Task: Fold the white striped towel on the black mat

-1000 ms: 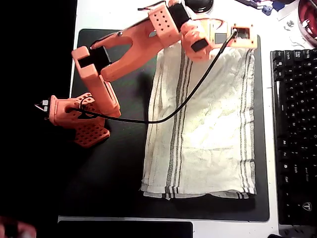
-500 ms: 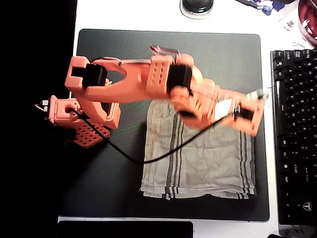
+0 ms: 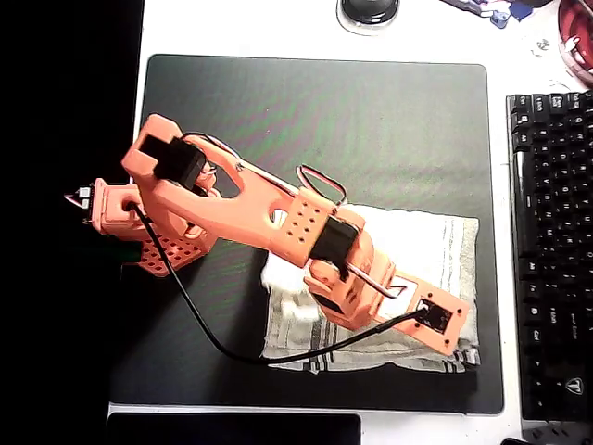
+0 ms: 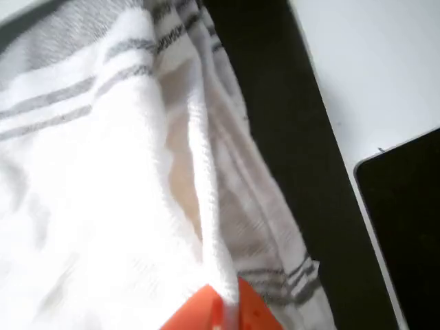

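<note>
Claw (image 4: 223,309) pinches the towel (image 3: 426,241) edge near the mat's (image 3: 315,111) near side; letting go crooked could skew the fold.

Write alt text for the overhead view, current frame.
An orange robot arm reaches across a black mat, its gripper low over the near edge of a white striped towel that lies doubled over itself. A black keyboard sits to the right of the mat.

The orange 3D-printed arm (image 3: 232,209) reaches from its base at the overhead view's left down toward the lower right — elbow raised, wrist angled low. Its orange two-finger tool (image 4: 218,311) shows pinched tight on white cloth in the wrist view.
</note>
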